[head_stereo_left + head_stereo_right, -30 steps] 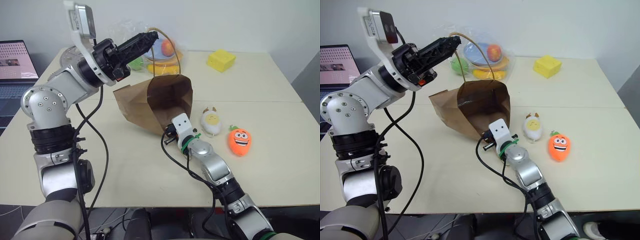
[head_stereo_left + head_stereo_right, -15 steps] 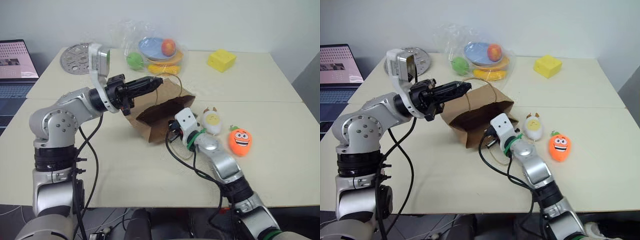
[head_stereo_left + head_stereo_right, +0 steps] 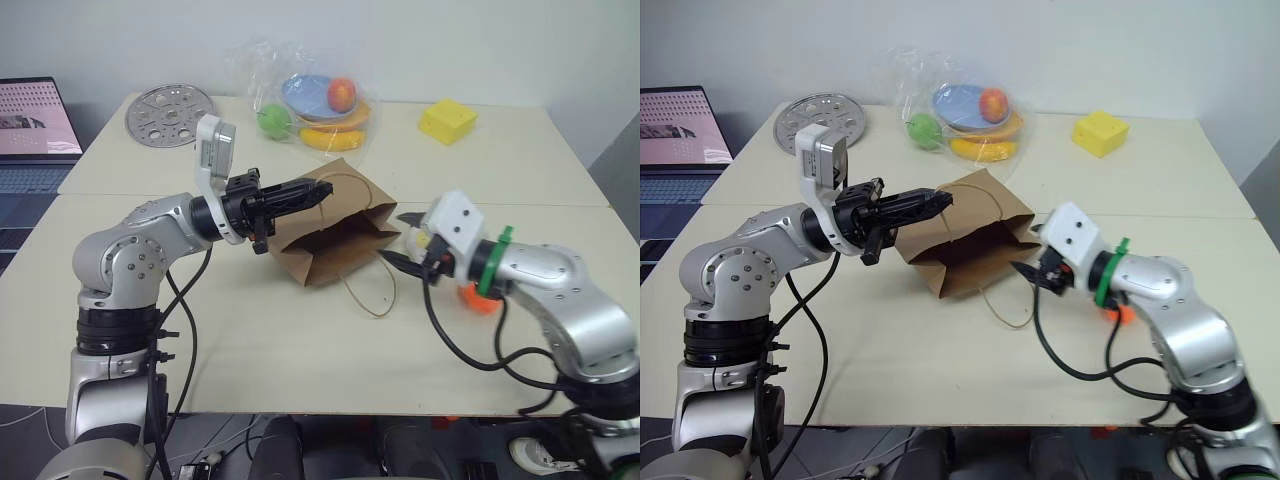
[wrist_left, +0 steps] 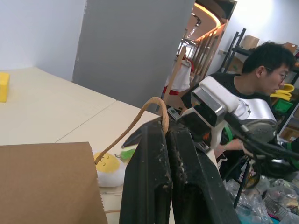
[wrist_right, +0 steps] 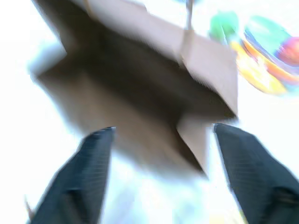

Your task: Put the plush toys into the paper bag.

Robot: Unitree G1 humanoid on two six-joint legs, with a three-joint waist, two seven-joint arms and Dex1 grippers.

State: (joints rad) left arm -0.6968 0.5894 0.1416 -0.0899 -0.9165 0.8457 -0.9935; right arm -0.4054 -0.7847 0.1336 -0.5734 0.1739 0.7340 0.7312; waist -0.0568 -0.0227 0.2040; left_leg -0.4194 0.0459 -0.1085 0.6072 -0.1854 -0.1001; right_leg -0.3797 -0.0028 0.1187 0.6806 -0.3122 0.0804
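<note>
I'm seeing the left gripper (image 3: 322, 188) clamped tight on one twine handle (image 4: 140, 117) of the paper bag (image 3: 335, 232), which is lying on its side at the middle of the table (image 3: 300, 360), mouth facing the near right. Its other handle (image 3: 368, 295) is trailing loose on the tabletop. The right gripper (image 3: 404, 238) is hanging just right of the bag's mouth, fingers spread wide and gripping nothing. I can see inside the bag. The egg plush (image 4: 108, 169) is lying on the table just right of the bag; the orange carrot plush (image 3: 478, 299) is peeking out behind my right forearm. On the far side, a clear plastic bag (image 3: 300, 95) is holding plastic fruit.
</note>
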